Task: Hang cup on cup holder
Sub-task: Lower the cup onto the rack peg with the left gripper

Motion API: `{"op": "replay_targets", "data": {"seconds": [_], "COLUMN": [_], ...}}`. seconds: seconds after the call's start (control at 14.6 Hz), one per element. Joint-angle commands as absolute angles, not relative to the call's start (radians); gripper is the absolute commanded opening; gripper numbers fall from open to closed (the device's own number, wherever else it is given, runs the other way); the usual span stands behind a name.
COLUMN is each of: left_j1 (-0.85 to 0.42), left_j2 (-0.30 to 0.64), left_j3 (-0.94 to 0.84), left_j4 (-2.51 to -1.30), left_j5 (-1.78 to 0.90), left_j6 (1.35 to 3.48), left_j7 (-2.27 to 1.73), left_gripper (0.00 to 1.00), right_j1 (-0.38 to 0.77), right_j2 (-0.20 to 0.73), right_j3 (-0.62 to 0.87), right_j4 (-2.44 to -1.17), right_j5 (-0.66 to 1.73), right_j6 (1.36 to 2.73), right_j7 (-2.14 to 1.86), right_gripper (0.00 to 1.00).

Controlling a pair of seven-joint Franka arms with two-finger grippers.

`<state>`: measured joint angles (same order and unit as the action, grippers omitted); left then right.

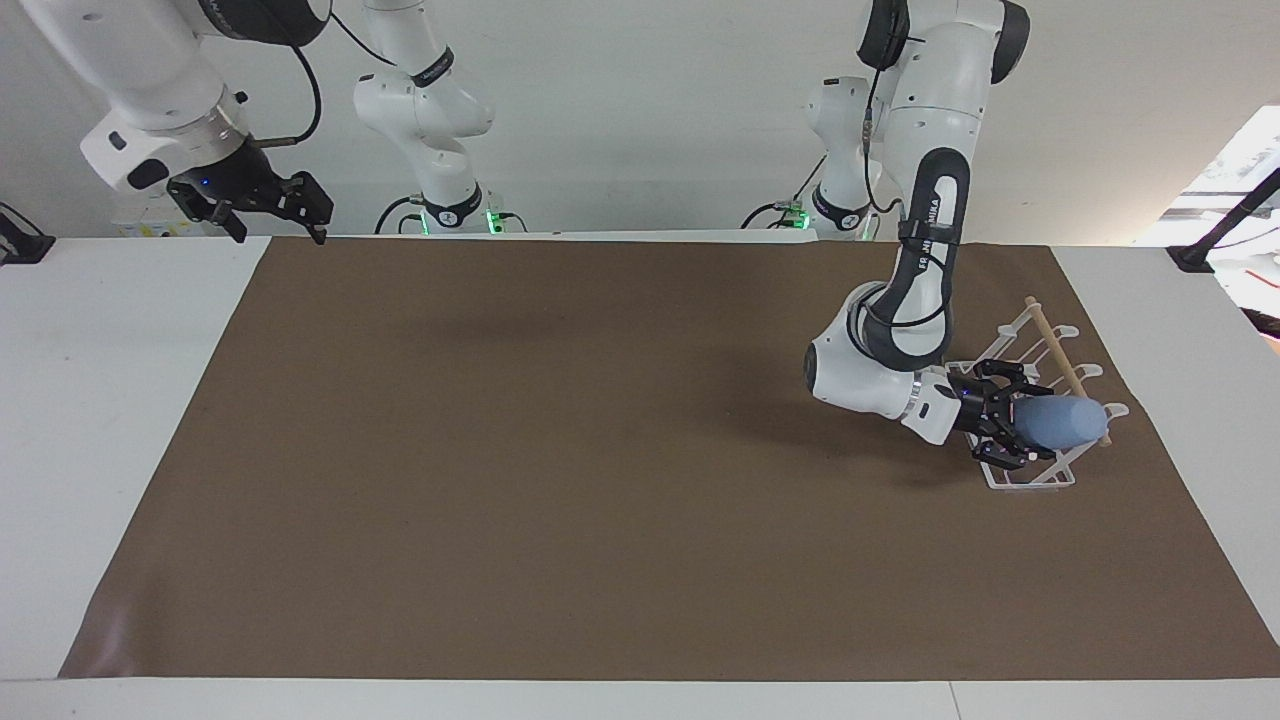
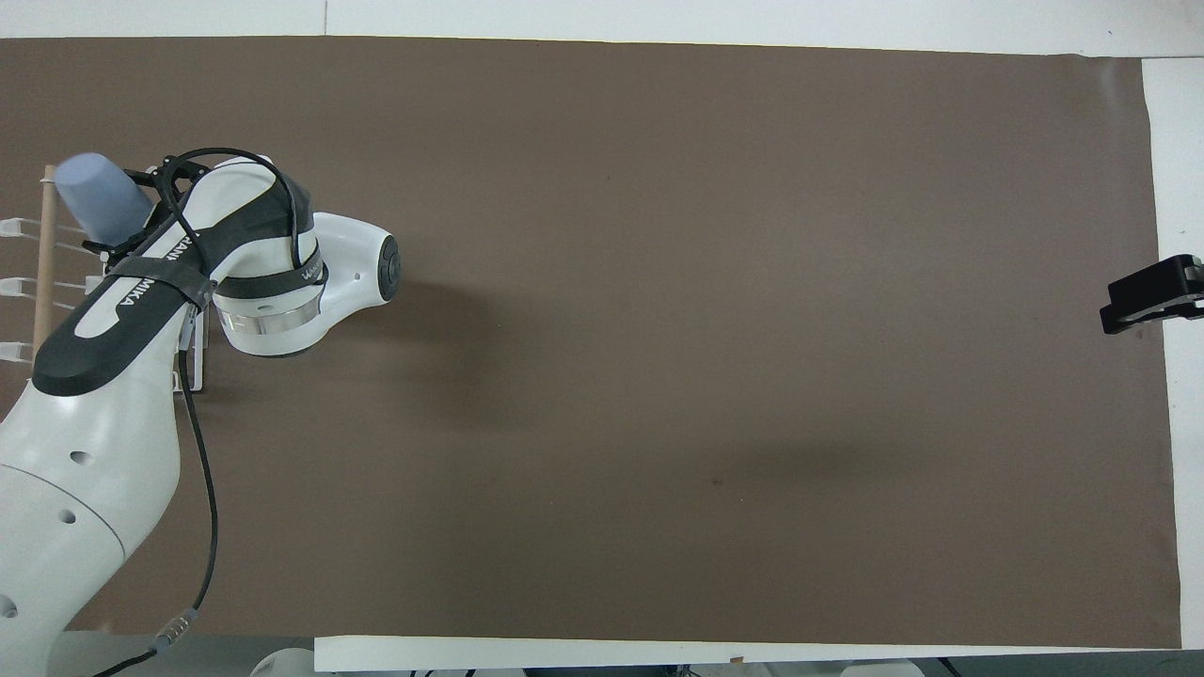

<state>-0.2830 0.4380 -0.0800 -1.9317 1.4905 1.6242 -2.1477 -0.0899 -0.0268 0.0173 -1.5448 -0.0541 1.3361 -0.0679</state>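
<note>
Progress: your cup is already down at the holder, tipped on its side among the prongs at the end farther from the robots; I judge the hang nearly made, but seating on a prong cannot be confirmed.
Left: release and pull away without knocking the cup.
Cup vs gripper: your left gripper is at the cup's open end, with the closed end pointing away toward the dowel.
Left gripper: fingers flank the cup; whether you are gripping or have let go, I cannot tell.
Right gripper: waits spread wide, holding nothing, over the table's edge by its base.
</note>
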Motion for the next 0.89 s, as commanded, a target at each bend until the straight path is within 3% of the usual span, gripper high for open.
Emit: {"op": "replay_targets", "data": {"seconds": [0.0, 0.82], "left_j1": [-0.276, -0.287], "left_j2": [0.428, 0.394], "left_j3": [-0.084, -0.081], "left_j4": [-1.939, -1.787], "left_j5": [1.489, 1.422], "left_j6": [1.647, 1.575], "left_j7": [-2.122, -2.033], "left_gripper": [1.00, 1.00], "right_j1": [-0.101, -0.103], "right_j2": [-0.051, -0.051], "right_j3": [0.023, 0.025], "right_j4": [-1.575, -1.575], "right_j5": [-0.037, -0.037], "right_j6": [1.351, 1.351], "right_j7": [-0.087, -0.087], "right_gripper": [1.00, 1.00]}}
